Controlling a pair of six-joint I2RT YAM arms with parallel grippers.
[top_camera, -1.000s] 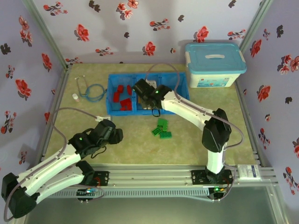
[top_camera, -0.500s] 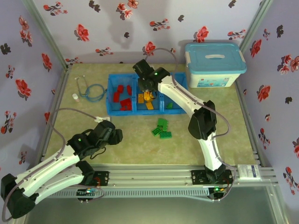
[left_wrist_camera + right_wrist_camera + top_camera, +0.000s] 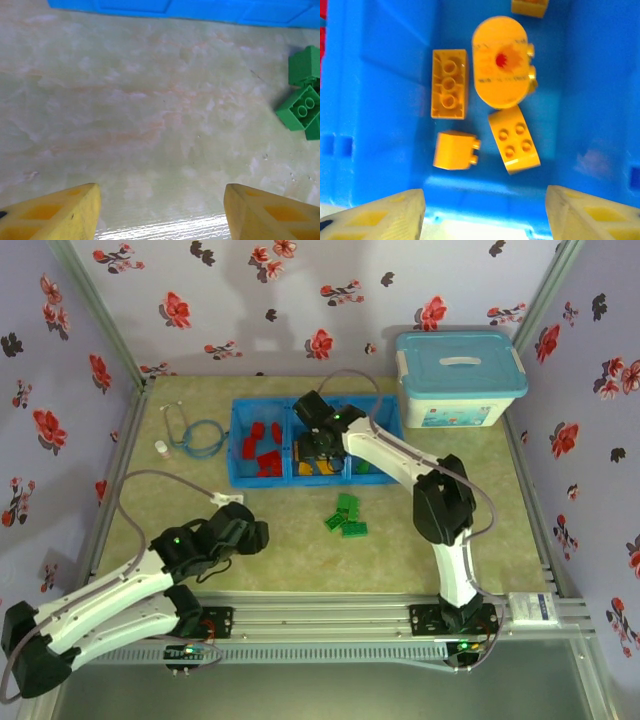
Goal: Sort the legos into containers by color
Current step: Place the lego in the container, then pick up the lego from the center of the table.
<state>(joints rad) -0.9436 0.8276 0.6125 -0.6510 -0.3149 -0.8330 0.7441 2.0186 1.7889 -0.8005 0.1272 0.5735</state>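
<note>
Right jaws parted, empty, over middle compartment [image 3: 390, 75] with yellow legos [image 3: 449, 84]; left jaws parted, empty above worktop [image 3: 150, 125]. Yellow drop looks done; next: grab green legos [image 3: 345, 515] loose on worktop.

Robot lab test cell, staged as booth. Flower-print cloth walls [image 3: 250, 300] on three sides, hung on bare aluminium posts [image 3: 100, 315]. Two white robot arms, left arm [image 3: 120, 595] and right arm [image 3: 400, 465], bolted to slotted metal rail [image 3: 330, 615] at near edge of marbled tabletop [image 3: 290, 540]. Grey cable [image 3: 150, 477] trails from left arm. Mixed props laid out: stethoscope [image 3: 195, 435], small vial [image 3: 161, 449], lidded white storage box [image 3: 460, 380], blue tray [image 3: 262, 481] with toy bricks [image 3: 262, 452].
</note>
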